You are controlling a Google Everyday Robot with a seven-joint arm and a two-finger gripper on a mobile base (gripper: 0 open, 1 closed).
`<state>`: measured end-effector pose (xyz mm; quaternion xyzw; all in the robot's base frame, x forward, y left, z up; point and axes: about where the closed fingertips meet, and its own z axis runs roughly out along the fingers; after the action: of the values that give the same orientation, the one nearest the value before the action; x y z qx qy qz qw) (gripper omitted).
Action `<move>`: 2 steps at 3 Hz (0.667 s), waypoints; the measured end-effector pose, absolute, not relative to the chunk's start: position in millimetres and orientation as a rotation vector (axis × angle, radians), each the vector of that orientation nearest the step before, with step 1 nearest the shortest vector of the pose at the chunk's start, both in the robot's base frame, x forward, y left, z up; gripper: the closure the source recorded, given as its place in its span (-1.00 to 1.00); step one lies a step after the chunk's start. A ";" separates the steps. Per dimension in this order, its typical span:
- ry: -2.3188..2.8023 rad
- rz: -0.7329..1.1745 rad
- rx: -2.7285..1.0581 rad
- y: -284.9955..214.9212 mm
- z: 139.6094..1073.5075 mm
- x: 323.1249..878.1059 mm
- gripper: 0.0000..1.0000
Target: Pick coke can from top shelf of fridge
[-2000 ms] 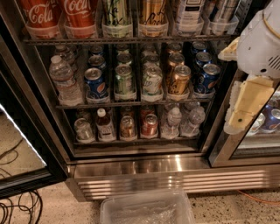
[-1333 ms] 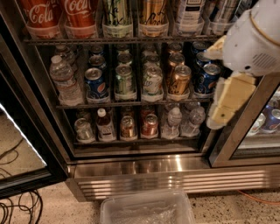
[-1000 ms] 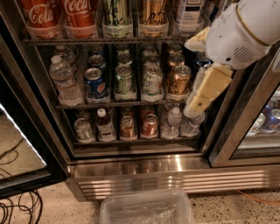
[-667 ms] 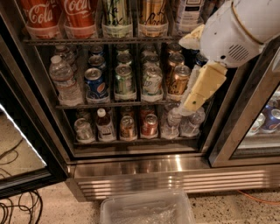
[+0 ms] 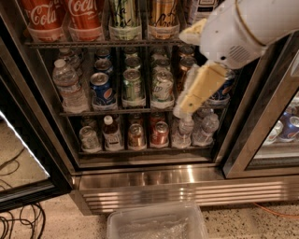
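The gripper (image 5: 187, 106) hangs before the middle racks, right of centre (open or closed, I cannot tell). The coke can (image 5: 84, 17) stands on the top shelf (image 5: 103, 43), at the left. Raise the gripper and move it left, avoiding the green can (image 5: 124, 17) beside it.

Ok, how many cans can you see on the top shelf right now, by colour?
Red coke cans: 2
Green can: 1
Gold can: 1
Pale can, partly behind the arm: 1
Total: 5 visible on the top shelf.
The gripper hangs before the middle shelf, right end.
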<state>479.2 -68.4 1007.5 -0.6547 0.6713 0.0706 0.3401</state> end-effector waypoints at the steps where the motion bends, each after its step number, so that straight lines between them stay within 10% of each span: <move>1: 1.634 0.180 -1.614 -4.7 1034.7 484.2 -1.00; 2: 1.578 0.215 -1.477 38.5 1053.7 490.1 -1.00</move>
<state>490.1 38.5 1053.7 -0.6016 0.6428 0.0874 0.4660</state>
